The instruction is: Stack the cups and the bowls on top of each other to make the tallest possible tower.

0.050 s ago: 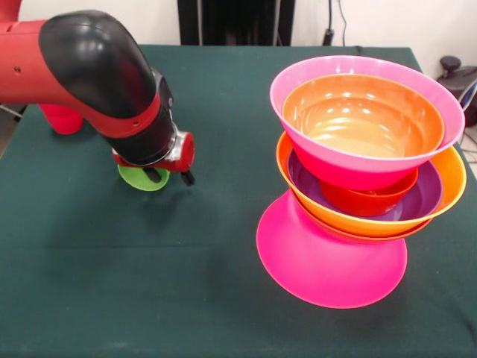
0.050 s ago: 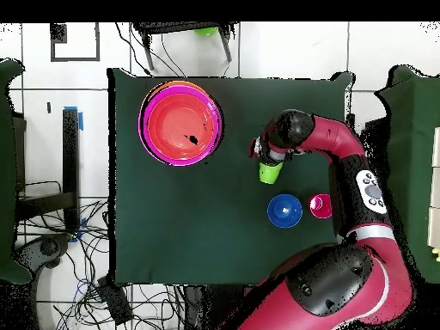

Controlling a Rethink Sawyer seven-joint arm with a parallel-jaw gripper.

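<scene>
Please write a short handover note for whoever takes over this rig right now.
Pincer: low over the green cup, apparently right at it; it is open.
Tower: upturned pink bowl as base, then orange bowl, purple bowl, a small red-orange bowl, and a pink bowl with an orange one nested inside.
Loose: blue bowl and red cup side by side on the table, near the green cup.
Done: the big bowls are stacked.
Left: both cups and the blue bowl go on top.
</scene>
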